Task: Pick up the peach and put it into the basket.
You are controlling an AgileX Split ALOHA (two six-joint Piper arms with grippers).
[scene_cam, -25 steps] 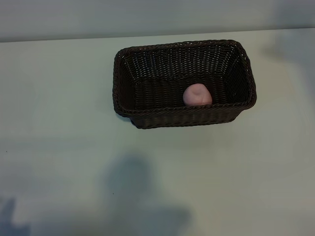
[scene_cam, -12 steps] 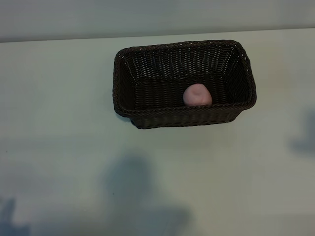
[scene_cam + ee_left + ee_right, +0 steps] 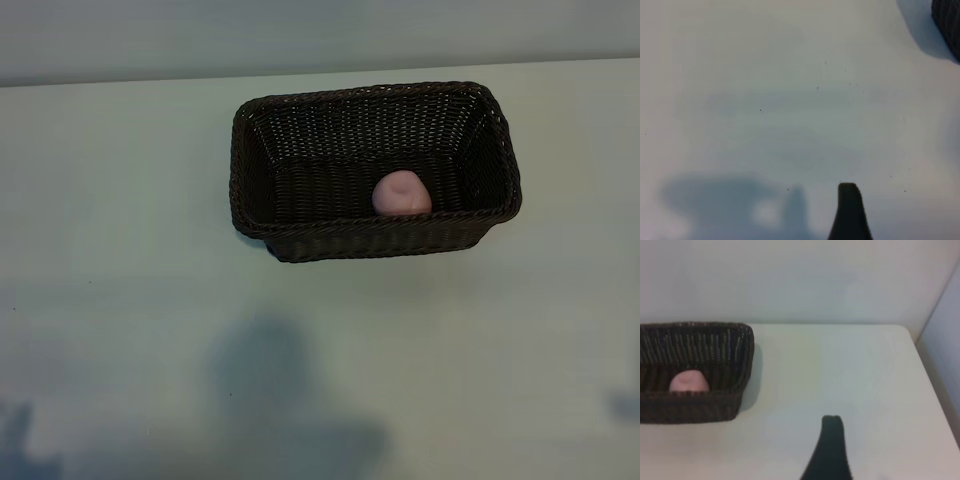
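The pale-pink peach [image 3: 401, 193] lies inside the dark-brown wicker basket [image 3: 290, 240], against its front wall and right of the middle. The right wrist view shows the peach [image 3: 688, 382] over the basket's rim [image 3: 695, 327]. Neither gripper appears in the exterior view. One dark finger [image 3: 832, 445] of the right gripper hangs over bare table well away from the basket, with nothing beside it. In the left wrist view a single finger [image 3: 849, 212] is over bare table, and a corner of the basket [image 3: 946, 20] shows far off. Both grippers stand open and hold nothing.
The white table [image 3: 120, 250] runs back to a pale wall [image 3: 300, 35]. Arm shadows lie on the table near its front edge [image 3: 270, 390]. In the right wrist view the table's side edge [image 3: 935, 390] and far corner show.
A shadow at the right of the exterior view has slid from the far right corner down towards the front edge. The basket and the peach have not moved.
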